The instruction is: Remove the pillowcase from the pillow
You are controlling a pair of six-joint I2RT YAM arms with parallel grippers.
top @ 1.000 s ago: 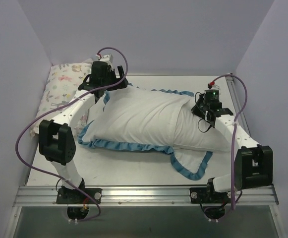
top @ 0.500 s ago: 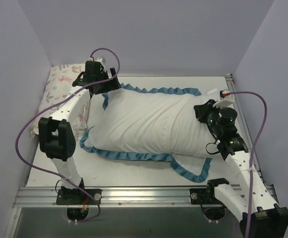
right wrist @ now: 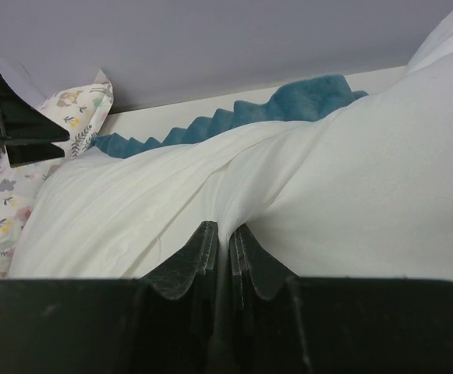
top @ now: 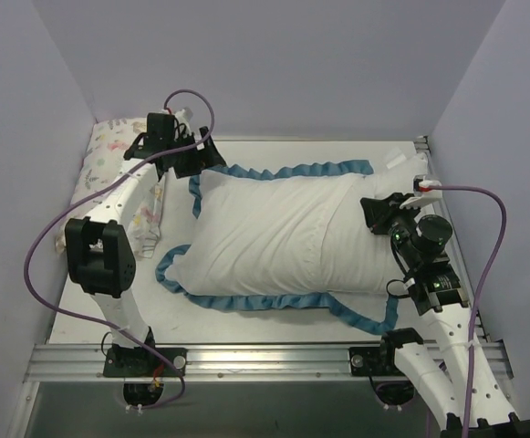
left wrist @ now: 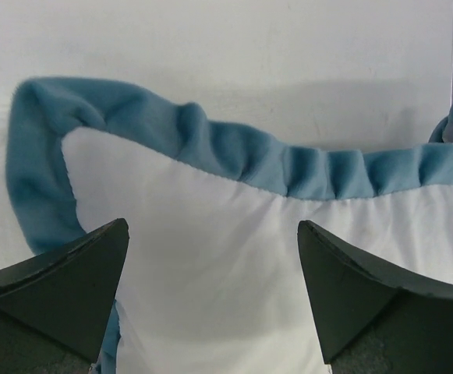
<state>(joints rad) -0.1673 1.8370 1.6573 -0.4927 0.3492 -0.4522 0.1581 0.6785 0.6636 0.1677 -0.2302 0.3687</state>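
Observation:
The pillowcase (top: pixel 265 228) lies across the table with its white inner face up and its blue ruffled trim (top: pixel 287 171) around it. The plain white pillow (top: pixel 365 266) bulges out at its right end. My right gripper (top: pixel 375 212) is shut on a pinch of white fabric at the pillow's far right part; in the right wrist view the fabric runs between the closed fingers (right wrist: pixel 224 228). My left gripper (top: pixel 201 162) is open just above the pillowcase's far left corner. In the left wrist view its fingers (left wrist: pixel 213 226) straddle white cloth below the trim (left wrist: pixel 210 148) without gripping it.
A small pastel animal-print pillow (top: pixel 109 151) lies along the left wall, also seen in the right wrist view (right wrist: pixel 70 109). Purple walls close in the back and both sides. A metal rail (top: pixel 265 356) runs along the near edge.
My right arm has risen with the white fabric in its jaws. The bundle stayed in about the same place. My left gripper stayed near the far left corner.

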